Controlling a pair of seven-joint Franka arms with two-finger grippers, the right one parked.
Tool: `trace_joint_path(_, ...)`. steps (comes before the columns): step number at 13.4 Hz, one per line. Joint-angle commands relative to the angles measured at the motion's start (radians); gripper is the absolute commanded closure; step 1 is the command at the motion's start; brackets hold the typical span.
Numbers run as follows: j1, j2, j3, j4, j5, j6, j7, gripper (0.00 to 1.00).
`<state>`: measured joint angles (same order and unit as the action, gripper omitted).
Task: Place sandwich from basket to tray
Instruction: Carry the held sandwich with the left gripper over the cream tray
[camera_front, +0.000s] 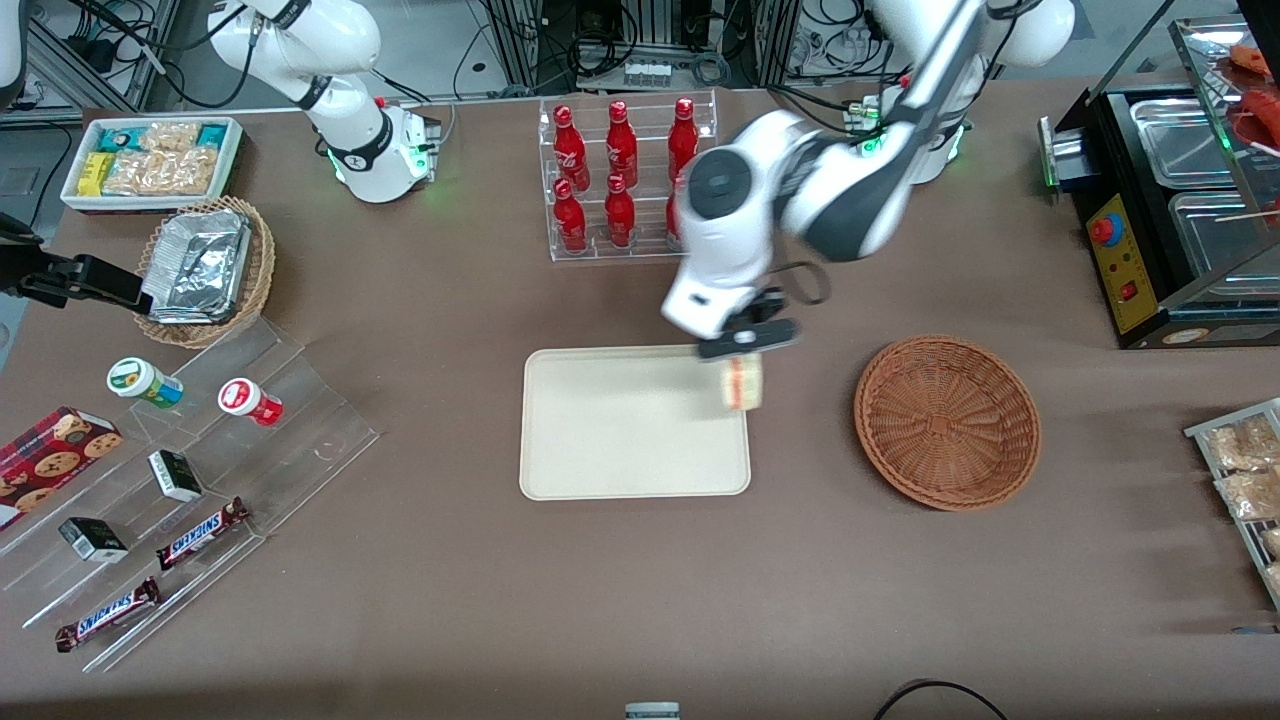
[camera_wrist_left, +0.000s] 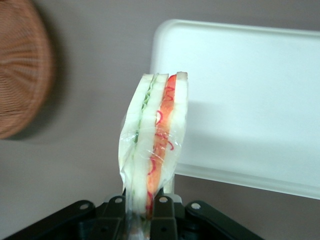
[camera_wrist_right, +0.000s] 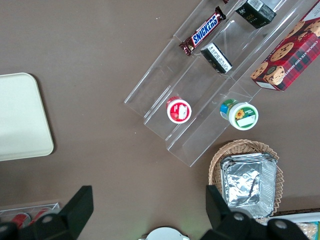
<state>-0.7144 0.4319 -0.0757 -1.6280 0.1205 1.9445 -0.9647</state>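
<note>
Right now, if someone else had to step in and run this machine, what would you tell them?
Gripper: shut on the sandwich, held in the air above the tray's edge on the basket's side.
Sandwich: wrapped in clear film, clamped at one end, hanging clear of the table.
Basket: nothing in it, sits beside the tray toward the working arm's end.
Tray: nothing on it yet.
Done: sandwich lifted out and carried over.
Left: move further over the tray, lower, let go, pull the arm away.

In the wrist view the tool (camera_wrist_left: 142, 212) is cut off by the frame edge, its fingers (camera_wrist_left: 162, 210) only partly seen around the sandwich (camera_wrist_left: 155, 140). The basket (camera_wrist_left: 22, 65) and the tray (camera_wrist_left: 250, 100) both run out of frame.
</note>
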Motion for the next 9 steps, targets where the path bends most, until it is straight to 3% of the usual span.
trace_joint_path(1,-0.051,0.204,0.016,0.224,0.002,0.006,-0.031,1.0)
trace_joint_path(9,-0.083,0.396,0.019,0.33,0.016,0.209,-0.085,1.0)
